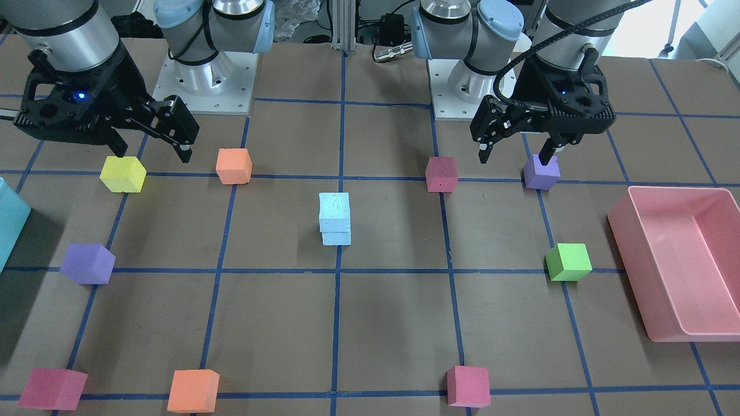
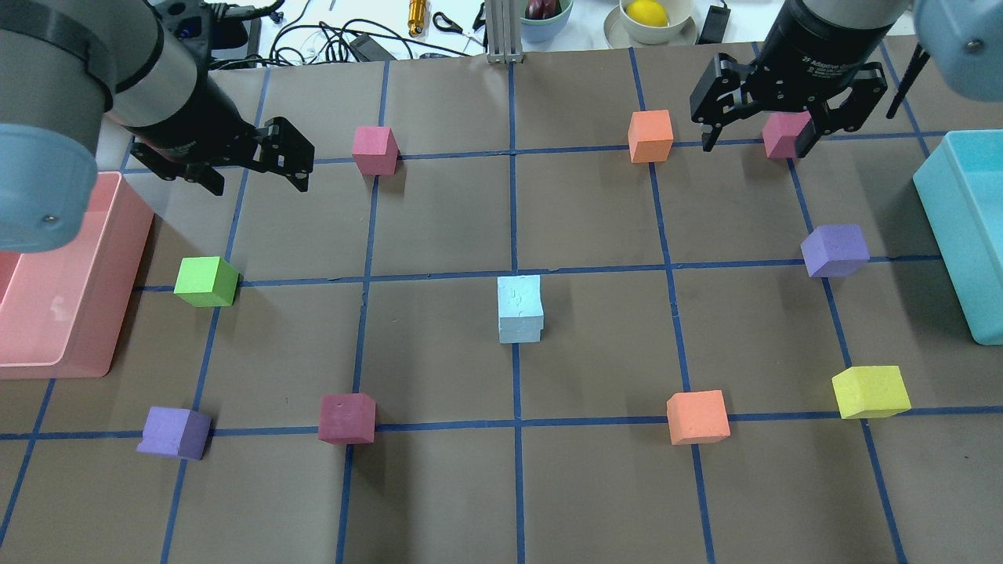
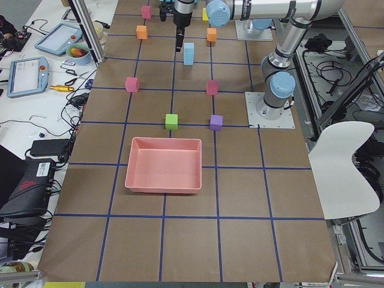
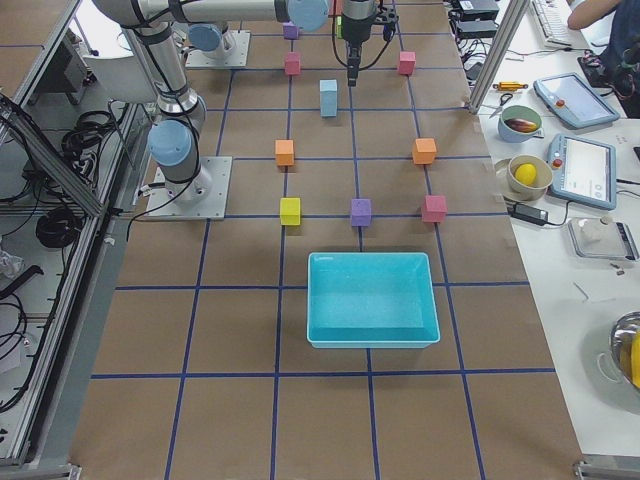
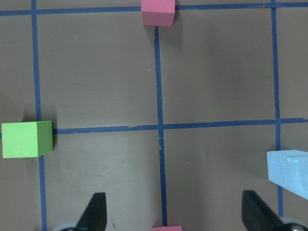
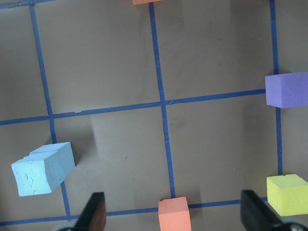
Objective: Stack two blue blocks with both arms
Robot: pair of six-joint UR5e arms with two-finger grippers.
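**Left side.** The left gripper [image 2: 256, 178] hangs above the far left of the table [image 2: 439, 486], near the far corner of the pink bin [image 2: 133, 266]. Its fingers are spread wide and hold nothing.

**Centre.** The two blue blocks [image 2: 519, 309] stand as one column on the middle grid line, between two crossings. The upper block [image 2: 520, 294] rests on the lower block [image 2: 519, 334] with edges nearly flush. The column is well apart from both grippers, so the stacking step appears complete.

**Handling.** The blocks look like light, soft foam, and their dented faces suggest they yield under pressure. If re-gripping is needed, take the upper block by two opposite side faces at mid-height, with light force. A sideways nudge would likely topple the column.

**Right side.** The right gripper [image 2: 756, 145] hangs above the far right, near the teal bin [image 2: 944, 235]. Its fingers are apart and empty. A yellow cube [image 2: 778, 129] sits on the table beneath one finger.
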